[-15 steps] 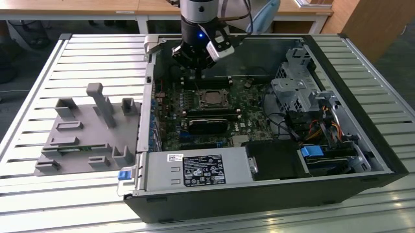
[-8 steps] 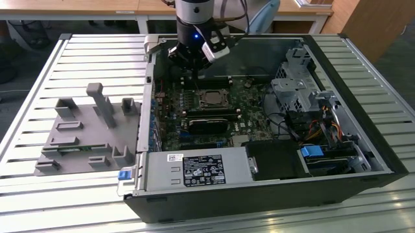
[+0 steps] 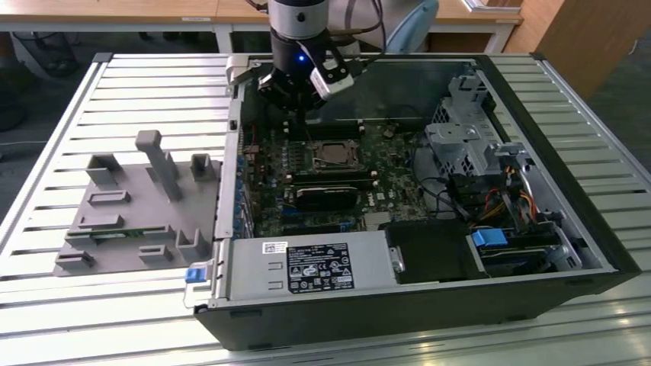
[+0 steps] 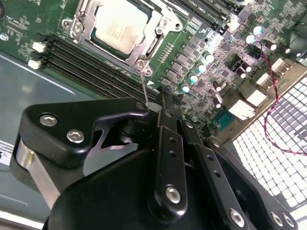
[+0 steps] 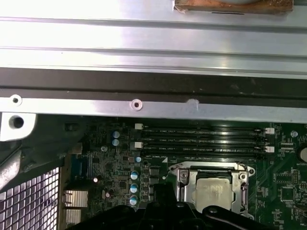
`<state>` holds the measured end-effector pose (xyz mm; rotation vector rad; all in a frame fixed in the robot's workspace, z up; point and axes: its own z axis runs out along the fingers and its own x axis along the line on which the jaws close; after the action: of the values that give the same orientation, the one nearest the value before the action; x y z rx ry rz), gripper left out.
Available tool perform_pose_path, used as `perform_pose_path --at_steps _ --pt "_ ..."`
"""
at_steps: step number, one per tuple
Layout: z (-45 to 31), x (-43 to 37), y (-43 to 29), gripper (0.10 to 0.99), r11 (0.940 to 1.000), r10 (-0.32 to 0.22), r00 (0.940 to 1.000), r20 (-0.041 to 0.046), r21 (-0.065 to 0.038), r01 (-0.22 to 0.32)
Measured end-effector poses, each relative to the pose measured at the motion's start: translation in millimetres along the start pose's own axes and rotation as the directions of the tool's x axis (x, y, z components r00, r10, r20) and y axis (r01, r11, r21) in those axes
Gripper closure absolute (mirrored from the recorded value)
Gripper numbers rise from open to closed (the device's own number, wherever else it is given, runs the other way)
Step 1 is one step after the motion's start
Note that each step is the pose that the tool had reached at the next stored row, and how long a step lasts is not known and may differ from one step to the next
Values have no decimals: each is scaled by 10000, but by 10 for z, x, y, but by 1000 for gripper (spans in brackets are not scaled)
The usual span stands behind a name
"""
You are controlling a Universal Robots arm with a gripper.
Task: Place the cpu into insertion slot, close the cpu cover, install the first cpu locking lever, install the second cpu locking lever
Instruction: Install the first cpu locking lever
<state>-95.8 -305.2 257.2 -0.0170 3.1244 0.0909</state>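
Observation:
The cpu (image 4: 117, 24) lies flat in the insertion slot (image 3: 328, 155) on the green board, its dull silver top showing through the window of the cpu cover (image 4: 146, 45), which is down over it. A thin silver locking lever (image 4: 143, 86) rises from the socket's corner up to my fingertips. In the second wrist view my gripper (image 4: 156, 103) is shut on the lever's end. In the exterior view the gripper (image 3: 293, 107) hangs over the board just behind the socket. The first wrist view shows the cpu (image 5: 213, 191) and cover (image 5: 211, 168) beside the gripper (image 5: 165, 191).
Black memory slots (image 4: 81, 60) run beside the socket. The open case holds a power supply (image 3: 310, 267) in front and a drive cage (image 3: 463, 145) at the exterior view's right. A grey fixture plate (image 3: 133, 206) lies on the slatted table (image 3: 61, 114). Red wires (image 4: 273, 96) cross the board's edge.

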Motion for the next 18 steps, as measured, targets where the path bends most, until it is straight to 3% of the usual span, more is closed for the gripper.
perform_pose_path --at_steps 10,18 --pt "17 72 23 980 10000 1 10000 1 -1 -1" --pt "35 102 97 980 10000 0 10000 0 0 0"
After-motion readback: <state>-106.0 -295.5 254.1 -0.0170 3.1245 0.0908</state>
